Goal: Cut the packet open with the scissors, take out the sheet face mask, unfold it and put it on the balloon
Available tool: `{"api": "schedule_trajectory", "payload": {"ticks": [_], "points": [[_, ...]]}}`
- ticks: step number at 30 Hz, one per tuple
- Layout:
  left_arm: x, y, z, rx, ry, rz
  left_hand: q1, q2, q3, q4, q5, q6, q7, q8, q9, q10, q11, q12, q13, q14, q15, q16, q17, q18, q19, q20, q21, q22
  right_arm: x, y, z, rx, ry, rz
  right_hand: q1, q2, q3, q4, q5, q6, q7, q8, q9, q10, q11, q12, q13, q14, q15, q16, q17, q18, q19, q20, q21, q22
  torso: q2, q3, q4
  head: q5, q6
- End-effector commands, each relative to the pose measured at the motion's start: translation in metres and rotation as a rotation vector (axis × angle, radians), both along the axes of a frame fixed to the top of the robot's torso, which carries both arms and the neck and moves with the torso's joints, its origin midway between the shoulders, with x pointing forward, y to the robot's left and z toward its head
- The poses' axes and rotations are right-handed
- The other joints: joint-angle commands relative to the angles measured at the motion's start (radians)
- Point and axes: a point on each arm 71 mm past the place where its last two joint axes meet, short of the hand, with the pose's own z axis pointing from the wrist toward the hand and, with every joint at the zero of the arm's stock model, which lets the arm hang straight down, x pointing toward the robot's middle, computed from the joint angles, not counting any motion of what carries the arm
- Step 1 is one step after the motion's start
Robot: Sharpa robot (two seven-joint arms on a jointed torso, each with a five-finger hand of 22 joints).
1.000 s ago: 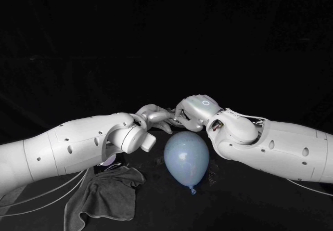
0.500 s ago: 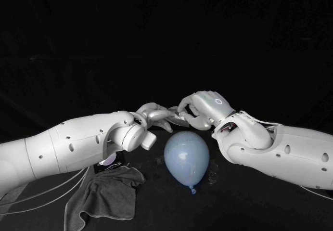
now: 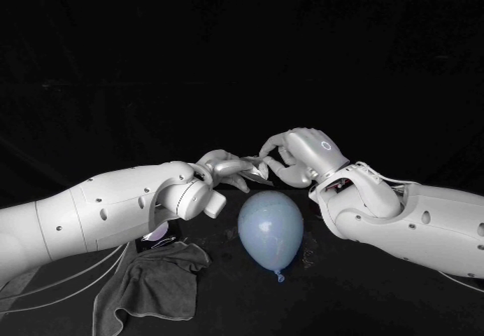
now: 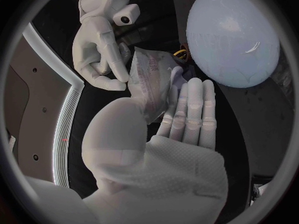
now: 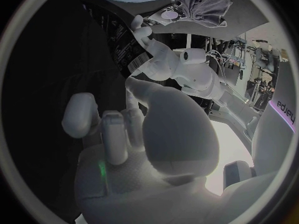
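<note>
Two hands at work on one packet [image 4: 146, 79], at 12 o'clock from the balloon [image 3: 271, 229], over the table [image 3: 343, 308]. Clamped in the left hand [image 3: 227, 168], thumb on one face, straight fingers flat behind the other. Touched at its free edge by the curled fingertips of the right hand [image 3: 301, 157]; impossible to tell whether actually pinched there. Impossible also to tell whether cut through yet, or with any mask drawn out.

Likely trouble: out-pulling the left thumb's hold and dragging the whole packet free; or tugging a thin folded sheet by one corner and tearing it. Also brushing the balloon with either forearm, close at 9 and 3 o'clock of it, and setting it rolling.

Little room between the arms. Open table at 5 o'clock of the balloon; crumpled cloth [image 3: 157, 280] at 8 o'clock.
</note>
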Motion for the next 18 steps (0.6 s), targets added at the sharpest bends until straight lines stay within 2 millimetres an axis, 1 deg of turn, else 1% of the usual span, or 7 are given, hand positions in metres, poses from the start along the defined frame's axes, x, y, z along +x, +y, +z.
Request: {"api": "schedule_trajectory", "payload": {"ticks": [1, 3, 6, 9, 12, 14, 18], "points": [[-0.001, -0.003, 0.003, -0.011, -0.013, -0.004, 0.009, 0.002, -0.003, 0.008, 0.003, 0.002, 0.013, -0.003, 0.002, -0.003, 0.005, -0.008, 0.0, 0.007, -0.005, 0.009, 0.003, 0.012, 0.009, 0.001, 0.008, 0.002, 0.008, 0.003, -0.01, -0.089, 0.118, -0.036, -0.018, -0.022, -0.008, 0.001, -0.001, -0.052, 0.018, -0.02, 0.076, 0.023, 0.013, -0.035, 0.119, 0.078, 0.013, -0.012, 0.215, 0.012, -0.033, 0.001, -0.046, 0.125, -0.001, -0.0008, 0.0003, 0.001, 0.002], [-0.001, -0.004, 0.003, -0.011, -0.015, -0.008, 0.01, 0.001, -0.005, 0.009, 0.003, -0.001, 0.014, -0.005, 0.002, -0.005, 0.006, -0.01, 0.0, 0.008, -0.005, 0.011, 0.003, 0.012, 0.011, 0.0, 0.009, 0.002, 0.01, 0.006, -0.013, -0.117, 0.145, -0.039, -0.026, -0.038, -0.023, 0.001, 0.0, -0.069, 0.028, -0.031, 0.073, 0.012, 0.022, -0.051, 0.107, 0.069, 0.021, -0.017, 0.2, 0.016, -0.05, 0.004, -0.07, 0.118, 0.0, -0.001, 0.0024, 0.001, 0.002], [-0.002, -0.006, 0.003, -0.008, -0.017, -0.013, 0.012, 0.002, -0.012, 0.016, 0.003, -0.004, 0.017, -0.008, 0.003, -0.007, 0.009, -0.014, 0.0, 0.008, -0.003, 0.014, 0.002, 0.012, 0.012, 0.0, 0.009, 0.002, 0.011, 0.011, -0.016, -0.156, 0.169, -0.037, -0.025, -0.05, -0.032, -0.003, 0.0, -0.074, 0.033, -0.039, 0.07, 0.009, 0.027, -0.054, 0.106, 0.067, 0.027, -0.018, 0.198, 0.016, -0.056, 0.007, -0.079, 0.116, 0.0, -0.0008, 0.0014, 0.0, 0.003], [-0.003, -0.007, 0.003, -0.004, -0.019, -0.014, 0.013, 0.002, -0.014, 0.018, 0.003, -0.005, 0.018, -0.009, 0.003, -0.008, 0.009, -0.015, 0.0, 0.007, -0.003, 0.015, 0.001, 0.012, 0.013, 0.0, 0.009, 0.001, 0.01, 0.016, -0.018, -0.19, 0.176, -0.03, -0.024, -0.061, -0.041, -0.007, 0.0, -0.075, 0.036, -0.045, 0.067, 0.006, 0.03, -0.055, 0.106, 0.065, 0.03, -0.019, 0.195, 0.017, -0.06, 0.009, -0.084, 0.115, 0.001, -0.0009, 0.0002, 0.001, 0.002], [-0.002, -0.007, 0.003, -0.001, -0.02, -0.013, 0.013, 0.002, -0.015, 0.018, 0.003, -0.005, 0.018, -0.009, 0.003, -0.008, 0.009, -0.015, 0.0, 0.007, -0.002, 0.015, 0.001, 0.012, 0.013, 0.0, 0.009, 0.001, 0.009, 0.018, -0.018, -0.208, 0.173, -0.025, -0.024, -0.066, -0.045, -0.008, 0.0, -0.074, 0.036, -0.047, 0.066, 0.006, 0.031, -0.055, 0.106, 0.064, 0.031, -0.019, 0.194, 0.018, -0.063, 0.01, -0.088, 0.114, 0.0, -0.0009, -0.0004, 0.001, 0.003], [-0.002, -0.007, 0.003, 0.001, -0.022, -0.01, 0.013, 0.002, -0.015, 0.018, 0.003, -0.005, 0.018, -0.009, 0.003, -0.008, 0.009, -0.015, 0.0, 0.007, -0.002, 0.015, 0.001, 0.012, 0.013, 0.0, 0.009, 0.001, 0.008, 0.019, -0.019, -0.227, 0.167, -0.023, -0.025, -0.074, -0.051, -0.01, 0.0, -0.073, 0.037, -0.051, 0.063, 0.005, 0.032, -0.055, 0.107, 0.064, 0.032, -0.019, 0.195, 0.018, -0.064, 0.012, -0.089, 0.114, 0.0, -0.0008, 0.0, 0.001, 0.003], [-0.001, -0.006, 0.003, 0.009, -0.027, -0.007, 0.014, 0.002, -0.016, 0.018, 0.004, -0.005, 0.017, -0.009, 0.003, -0.007, 0.009, -0.015, 0.0, 0.007, -0.002, 0.016, 0.001, 0.012, 0.013, -0.001, 0.009, 0.001, 0.008, 0.02, -0.02, -0.262, 0.164, -0.028, -0.024, -0.08, -0.055, -0.012, 0.0, -0.072, 0.037, -0.055, 0.061, 0.002, 0.032, -0.059, 0.104, 0.062, 0.033, -0.021, 0.191, 0.019, -0.068, 0.013, -0.096, 0.113, 0.0, -0.0001, 0.0005, 0.001, 0.005]]}}
